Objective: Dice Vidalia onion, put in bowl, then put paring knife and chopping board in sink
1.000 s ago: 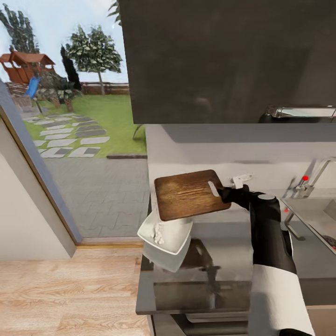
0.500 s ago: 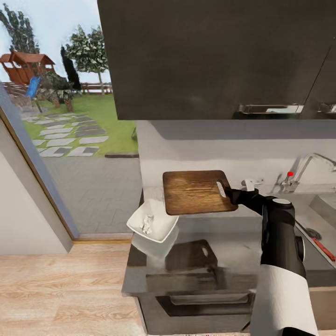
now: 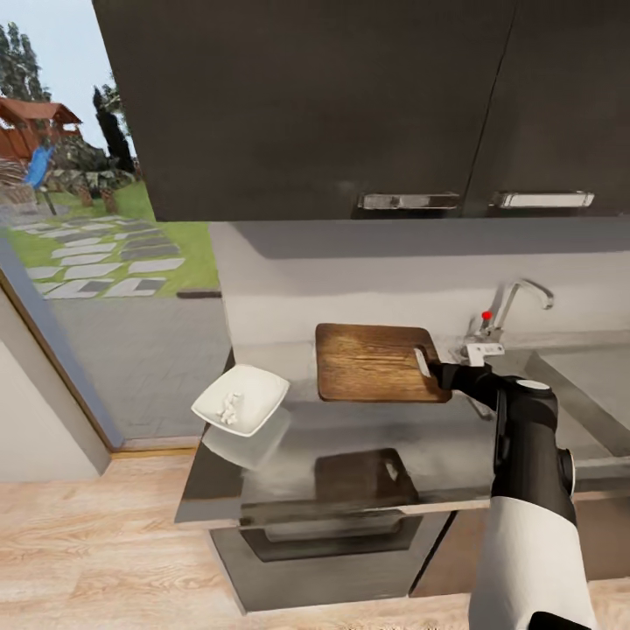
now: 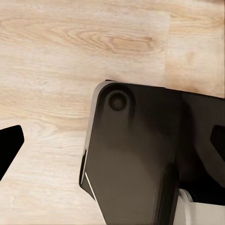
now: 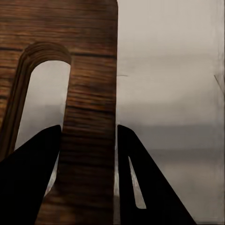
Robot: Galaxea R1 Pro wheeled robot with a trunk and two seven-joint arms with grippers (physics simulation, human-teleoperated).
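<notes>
My right gripper (image 3: 435,371) is shut on the slot end of the brown chopping board (image 3: 374,363), holding it roughly level above the grey countertop (image 3: 289,437). In the right wrist view both fingers (image 5: 33,183) clamp the wooden strip of the chopping board (image 5: 89,93) beside the slot. The white bowl (image 3: 241,399) stands on the counter's left end, apart from the board, with small white diced onion pieces (image 3: 229,408) in it. The sink (image 3: 582,381) lies at the right, behind the arm. The paring knife is out of view. My left gripper (image 4: 115,140) hangs open over the wooden floor.
A chrome tap (image 3: 516,297) with a red knob (image 3: 486,315) stands just behind the gripper. Dark wall cabinets (image 3: 350,105) hang above the counter. A glass door (image 3: 96,262) to the garden is at the left. The robot's black base (image 4: 140,159) is under the left gripper.
The view has swung to the right. The board, earlier tilted over the bowl, is now level and further right, apart from the bowl and nearer the tap.
</notes>
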